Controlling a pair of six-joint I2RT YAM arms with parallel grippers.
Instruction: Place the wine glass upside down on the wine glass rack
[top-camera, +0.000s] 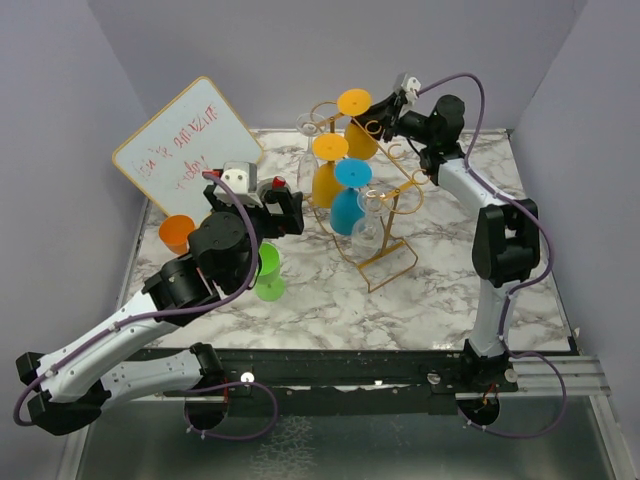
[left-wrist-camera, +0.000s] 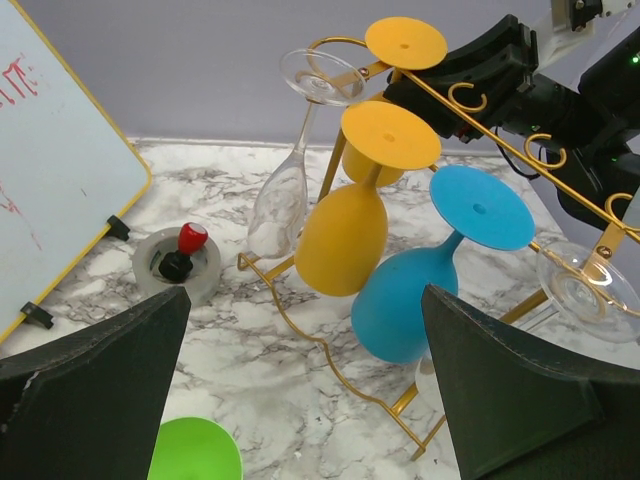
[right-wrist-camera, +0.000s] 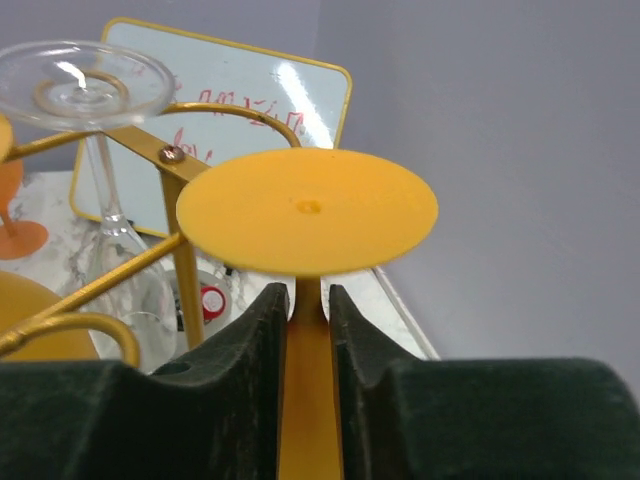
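Observation:
An orange-yellow wine glass (top-camera: 354, 102) hangs upside down at the top of the gold wire wine glass rack (top-camera: 385, 270), its foot (right-wrist-camera: 307, 211) resting flat above a rack arm (right-wrist-camera: 180, 240). My right gripper (top-camera: 386, 118) straddles its stem (right-wrist-camera: 310, 400) just under the foot. The jaws stand slightly apart, with thin slits of light on either side of the stem at the fingertips (right-wrist-camera: 270, 310). My left gripper (left-wrist-camera: 305, 292) is wide open and empty, hovering high over the marble in front of the rack (left-wrist-camera: 330, 340).
The rack also carries a yellow glass (top-camera: 327, 175), a blue glass (top-camera: 348, 205) and two clear glasses (top-camera: 308, 150) (top-camera: 370, 225). A green glass (top-camera: 268, 272) and an orange glass (top-camera: 178, 233) stand near my left arm. A whiteboard (top-camera: 185, 150) leans at the back left.

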